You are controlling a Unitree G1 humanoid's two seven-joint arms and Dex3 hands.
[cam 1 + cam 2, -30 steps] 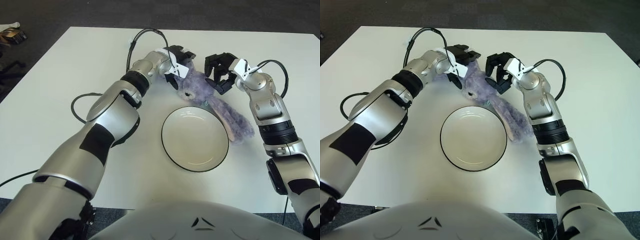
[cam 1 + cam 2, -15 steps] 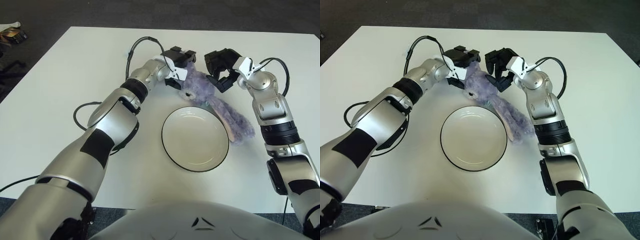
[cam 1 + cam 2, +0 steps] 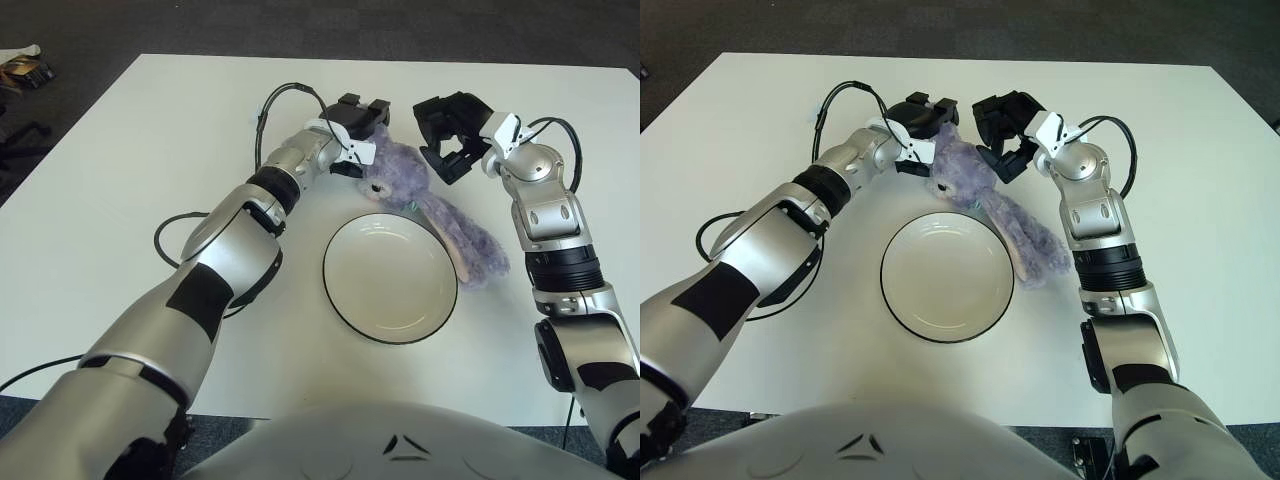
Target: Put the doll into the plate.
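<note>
Nearest, a white plate, dark-rimmed, bare of any load, just short of both hands. Beyond its far rim, touching or nearly so, the purple doll: plush, so probably light, soft and floppy, likely to sag if lifted by one end. Long axis diagonal, head far-left under the left hand, long limp ears or limbs trailing near-right past the right hand and down beside the plate's right edge. Best hold likely around the bulky head or body, not the thin trailing part. Left hand up against the head, grip impossible to make out. Right hand just beyond the doll, fingers closed, apparently holding nothing.
</note>
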